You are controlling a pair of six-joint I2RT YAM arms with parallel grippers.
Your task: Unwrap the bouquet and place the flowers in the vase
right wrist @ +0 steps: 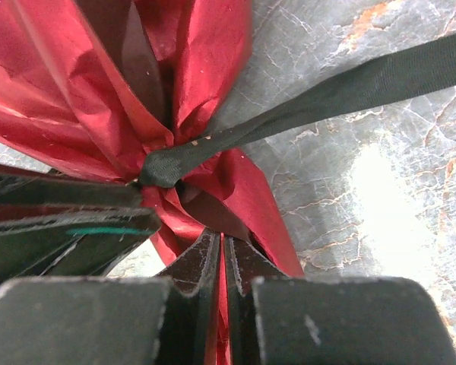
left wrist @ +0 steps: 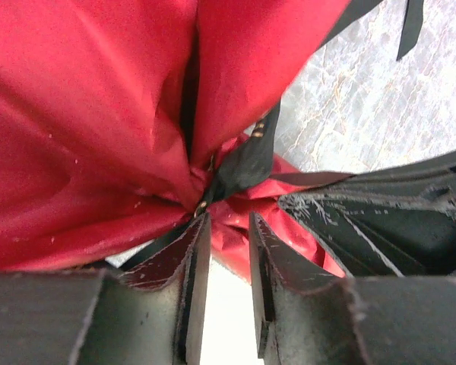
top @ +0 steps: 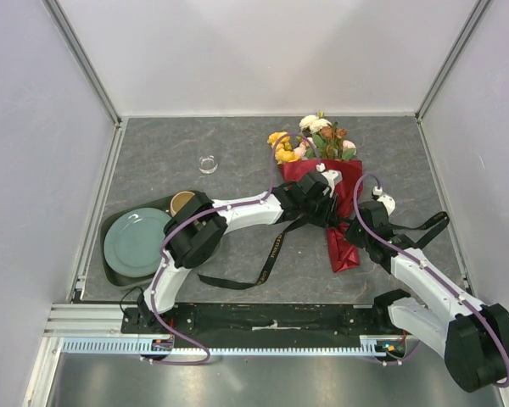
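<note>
Both arms are crowding the ribbon knot [right wrist: 163, 167] mid-frame: right gripper [right wrist: 222, 247] is pinching red paper [right wrist: 76, 99], left gripper [left wrist: 229, 228] is hanging slightly open, empty. Yanking now is probably risking a tear.

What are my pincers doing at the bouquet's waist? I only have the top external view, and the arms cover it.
Observer: The right pincer is shut on a fold of the red paper, right next to the ribbon knot.
Operator: And the left?
Observer: The left pincer is open, tips right at the knot, nothing clamped that I can see.
Operator: Is the knot undone?
Observer: No, the black ribbon cinches the paper tightly; one tail runs off across the table.
</note>
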